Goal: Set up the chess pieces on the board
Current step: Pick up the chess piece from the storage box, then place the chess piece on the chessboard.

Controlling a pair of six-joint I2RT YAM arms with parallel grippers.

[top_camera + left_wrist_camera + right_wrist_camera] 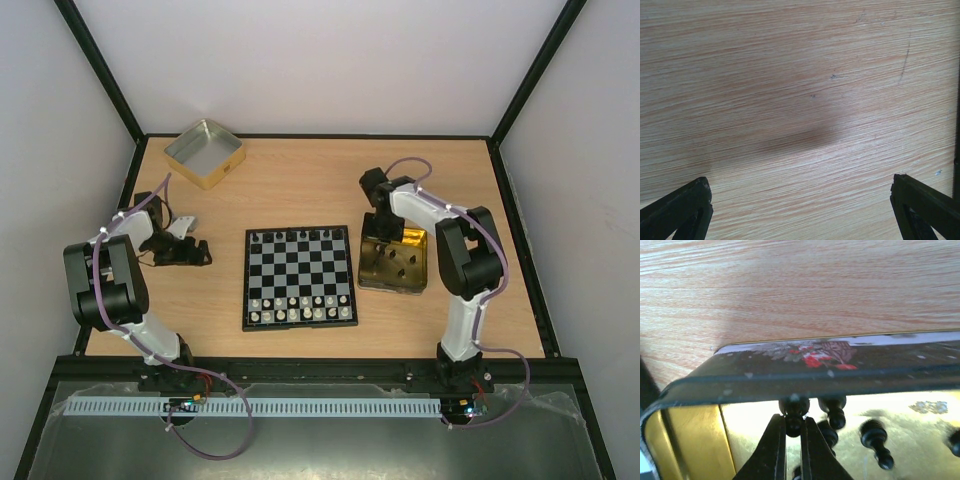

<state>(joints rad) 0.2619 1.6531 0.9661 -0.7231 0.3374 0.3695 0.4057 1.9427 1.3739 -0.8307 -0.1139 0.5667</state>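
1 steep arm (462, 250), jaws on pawn (792, 407)

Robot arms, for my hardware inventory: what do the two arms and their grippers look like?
Both the left arm and right arm have white links, chunky black joint housings and a thin purple cable looping alongside. The left gripper and right gripper have tapering black fingers.

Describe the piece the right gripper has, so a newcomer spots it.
Look right of the board at the gold tin. Just inside its dark wall, a black chess piece sits in the shut right gripper. Neighbouring black pieces lie free; only this one is pinched.
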